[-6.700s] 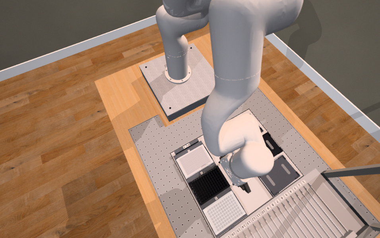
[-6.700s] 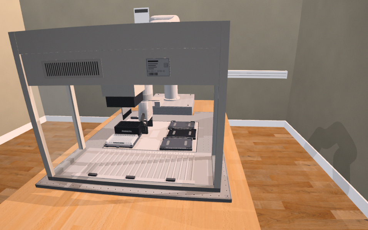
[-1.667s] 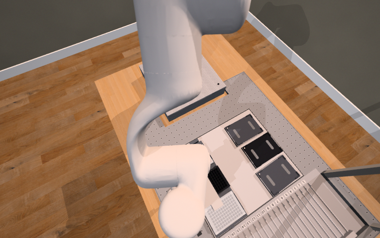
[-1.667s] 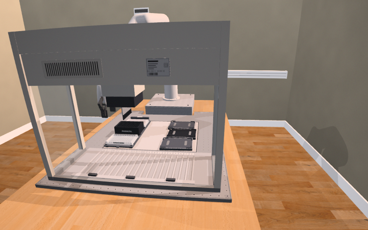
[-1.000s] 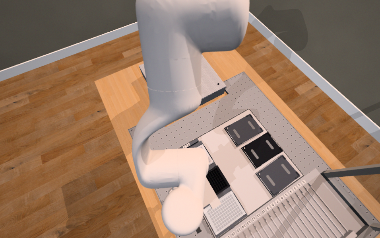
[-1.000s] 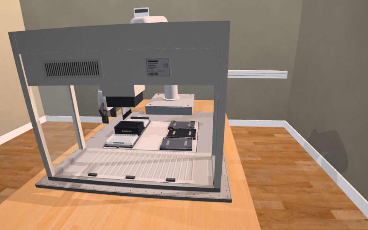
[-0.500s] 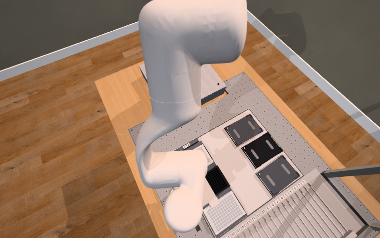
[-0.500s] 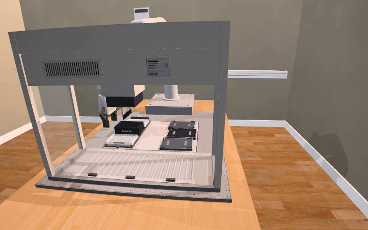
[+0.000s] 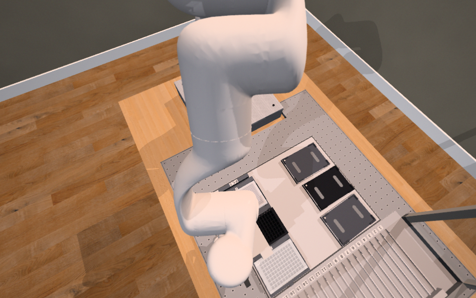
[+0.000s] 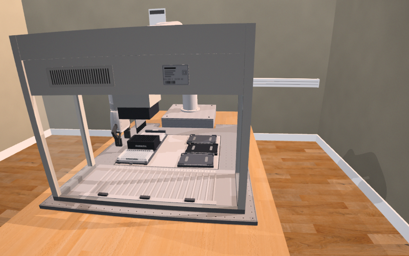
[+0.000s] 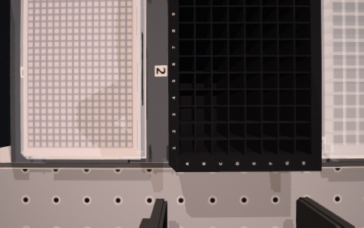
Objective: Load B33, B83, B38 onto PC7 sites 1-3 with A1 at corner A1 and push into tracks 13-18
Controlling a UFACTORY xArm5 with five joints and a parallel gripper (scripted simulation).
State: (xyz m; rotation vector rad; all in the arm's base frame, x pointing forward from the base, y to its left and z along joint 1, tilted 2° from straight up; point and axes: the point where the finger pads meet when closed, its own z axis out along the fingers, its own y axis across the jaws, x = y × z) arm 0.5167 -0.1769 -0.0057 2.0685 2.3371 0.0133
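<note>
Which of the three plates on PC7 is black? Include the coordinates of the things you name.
The black deep-well block (image 9: 272,226) (image 10: 143,142) (image 11: 245,88), in the middle, beside the "2" label; both its neighbours are whitish.

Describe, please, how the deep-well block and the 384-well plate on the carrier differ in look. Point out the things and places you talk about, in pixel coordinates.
The deep-well block (image 9: 271,226) (image 10: 143,142) (image 11: 245,88) is black; the 384-well plate (image 9: 253,192) (image 11: 80,76) is pale. The block's wells are large and coarse, while the plate's form a much finer grid. Both are rectangular and sit on the carrier.
</note>
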